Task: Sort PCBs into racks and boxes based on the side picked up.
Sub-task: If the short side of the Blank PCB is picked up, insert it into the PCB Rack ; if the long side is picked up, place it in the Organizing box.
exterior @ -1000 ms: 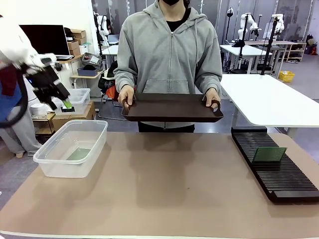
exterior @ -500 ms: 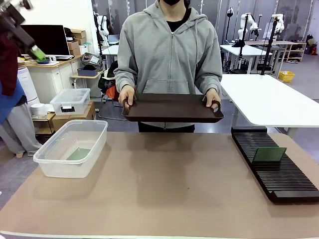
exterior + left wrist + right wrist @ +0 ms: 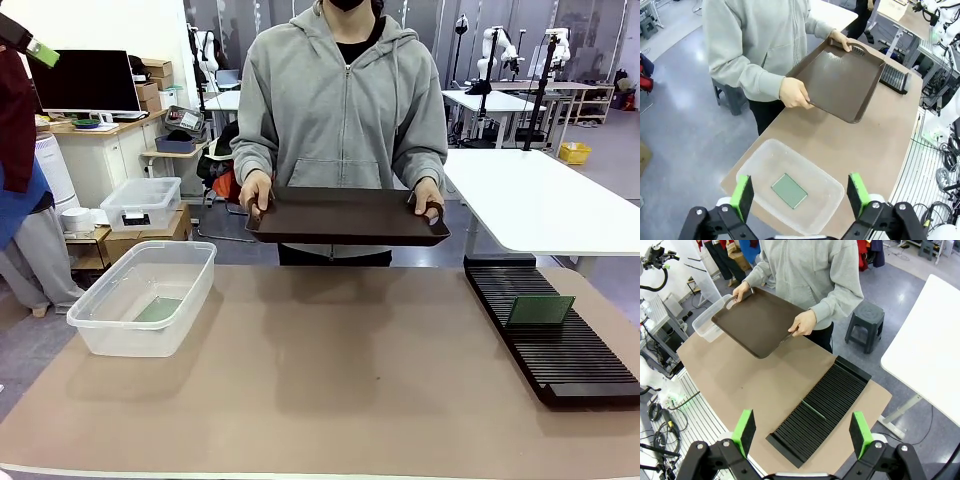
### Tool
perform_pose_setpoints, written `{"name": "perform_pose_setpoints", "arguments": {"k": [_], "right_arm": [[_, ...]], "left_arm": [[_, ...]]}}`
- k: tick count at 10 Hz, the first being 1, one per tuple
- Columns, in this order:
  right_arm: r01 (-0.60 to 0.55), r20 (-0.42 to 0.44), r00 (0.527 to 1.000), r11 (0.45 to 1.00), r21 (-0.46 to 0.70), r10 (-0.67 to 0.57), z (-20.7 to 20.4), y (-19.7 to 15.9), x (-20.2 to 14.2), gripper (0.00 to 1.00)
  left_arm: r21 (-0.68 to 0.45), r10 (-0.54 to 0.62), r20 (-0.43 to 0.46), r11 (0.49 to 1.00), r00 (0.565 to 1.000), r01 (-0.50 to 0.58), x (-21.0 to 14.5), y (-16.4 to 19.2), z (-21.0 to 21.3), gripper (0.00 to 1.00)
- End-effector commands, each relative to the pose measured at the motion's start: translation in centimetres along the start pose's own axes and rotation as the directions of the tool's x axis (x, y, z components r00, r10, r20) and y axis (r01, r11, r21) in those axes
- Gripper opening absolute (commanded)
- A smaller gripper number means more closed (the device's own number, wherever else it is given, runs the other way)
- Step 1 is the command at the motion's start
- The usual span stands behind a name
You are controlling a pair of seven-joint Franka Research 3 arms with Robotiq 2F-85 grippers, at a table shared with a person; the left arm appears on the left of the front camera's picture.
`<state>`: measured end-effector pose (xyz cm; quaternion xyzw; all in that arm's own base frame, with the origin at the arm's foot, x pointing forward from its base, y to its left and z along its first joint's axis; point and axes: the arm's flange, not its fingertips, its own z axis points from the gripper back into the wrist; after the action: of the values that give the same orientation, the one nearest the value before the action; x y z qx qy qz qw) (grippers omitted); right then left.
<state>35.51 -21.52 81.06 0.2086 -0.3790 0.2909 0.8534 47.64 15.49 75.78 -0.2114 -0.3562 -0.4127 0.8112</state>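
Observation:
One pale green PCB [image 3: 158, 310] lies flat on the floor of the clear box [image 3: 130, 338] at the table's left; from above, the PCB [image 3: 789, 190] sits mid-box [image 3: 760, 156]. A second PCB [image 3: 540, 311] stands on edge in a slot of the black rack [image 3: 572, 372] at the right, seen as a thin line [image 3: 813, 409] across the rack [image 3: 835, 390]. My left gripper [image 3: 40, 50] is high at the top-left corner, and its own view shows it [image 3: 800, 196] open and empty far above the box. My right gripper [image 3: 803, 432] hangs open and empty high over the rack.
A person at the far side holds a dark brown tray [image 3: 345, 215] level with both hands above the table's far edge. A smaller lidded clear box [image 3: 143, 203] stands on a shelf behind the left side. A white table [image 3: 540, 205] is at the back right.
My left gripper has risen from beside the lidded box up to the top-left corner, still open. The person, the tray and both PCBs have stayed put.

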Motion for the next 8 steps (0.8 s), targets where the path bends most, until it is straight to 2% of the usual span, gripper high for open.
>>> {"name": "perform_pose_setpoints", "arguments": {"k": [1,5,6,8], "right_arm": [[0.002,0.006,1.000,1.000,0.012,-0.002,0.0,0.2,0.0,1.00],[0.002,0.006,1.000,1.000,0.012,-0.002,0.0,0.2,0.0,1.00],[0.002,0.006,1.000,1.000,0.012,-0.002,0.0,0.2,0.0,1.00],[0.002,0.006,1.000,1.000,0.012,-0.002,0.0,0.2,0.0,1.00]], "left_arm": [[-0.007,-0.028,0.006,1.000,1.000,0.028,0.1,0.3,-0.6,1.00],[-0.008,-0.006,-0.004,1.000,1.000,0.006,0.1,0.3,-0.6,1.00],[-0.004,-0.054,-0.041,0.999,0.998,0.054,1.0,0.0,0.7,1.00],[0.006,-0.064,-0.076,0.998,0.995,0.064,2.9,-0.9,3.3,1.00]]}}
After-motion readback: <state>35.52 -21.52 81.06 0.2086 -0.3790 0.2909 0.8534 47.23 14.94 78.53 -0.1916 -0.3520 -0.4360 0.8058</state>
